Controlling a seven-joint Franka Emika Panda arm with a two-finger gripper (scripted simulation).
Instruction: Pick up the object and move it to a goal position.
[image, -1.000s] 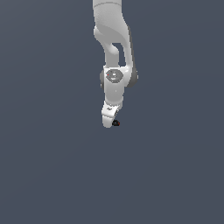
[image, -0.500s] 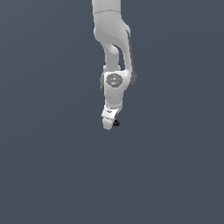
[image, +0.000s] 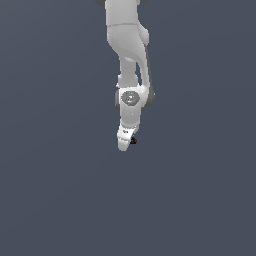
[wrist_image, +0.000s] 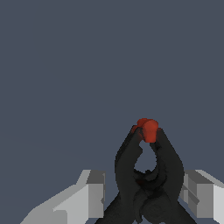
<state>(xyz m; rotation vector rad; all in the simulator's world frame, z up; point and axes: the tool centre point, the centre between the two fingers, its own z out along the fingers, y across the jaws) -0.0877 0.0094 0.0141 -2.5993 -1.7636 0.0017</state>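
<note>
Overall: white arm (image: 127, 45) hung down from exterior view's upper edge against plain grey-blue backdrop (image: 50, 190). Gripper (image: 128, 143) at arm's lower end, pointing down. Wrist view: two grey-white fingers (wrist_image: 92, 192) flanked object (wrist_image: 146, 175), one each side, wide apart; pincer not yet clamped on object. Object black, two-lobed, with red tip (wrist_image: 148, 129) farthest from gripper. Exterior view: object only small dark-and-red speck beside gripper tip.

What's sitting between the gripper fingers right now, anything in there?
In the wrist view, the black object with a red tip sits between the fingers of the gripper. The pads are not yet clamped on its body. In the exterior view, the gripper covers most of it.
</note>
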